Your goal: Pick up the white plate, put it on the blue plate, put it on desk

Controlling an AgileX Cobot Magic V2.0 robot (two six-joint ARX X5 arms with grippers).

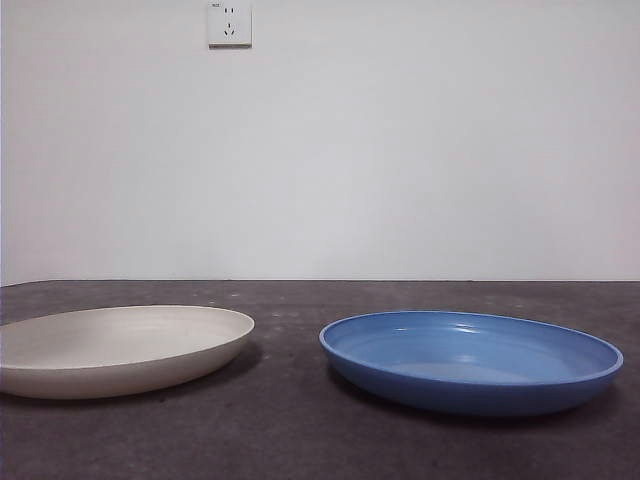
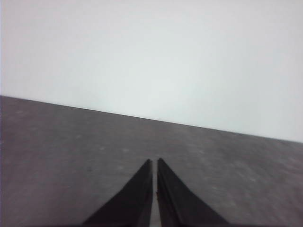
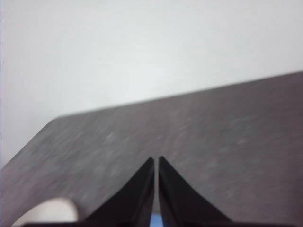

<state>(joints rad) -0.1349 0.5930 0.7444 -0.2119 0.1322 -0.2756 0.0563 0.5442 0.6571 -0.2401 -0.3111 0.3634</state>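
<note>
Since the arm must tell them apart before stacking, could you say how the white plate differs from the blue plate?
The white plate is matte cream; the blue plate is glossy medium blue. In the front view the white plate lies left, cut by the picture's edge, and the blue plate lies right, wholly visible. Both are wide, shallow, round, similar in width, resting apart on the desk, untouched.

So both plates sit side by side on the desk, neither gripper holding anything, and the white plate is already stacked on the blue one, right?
Not quite: the stacking is the error. In the front view the white plate lies on the desk beside the blue plate, with a gap between them. The rest holds: the left gripper and right gripper are both shut and hold nothing.
</note>
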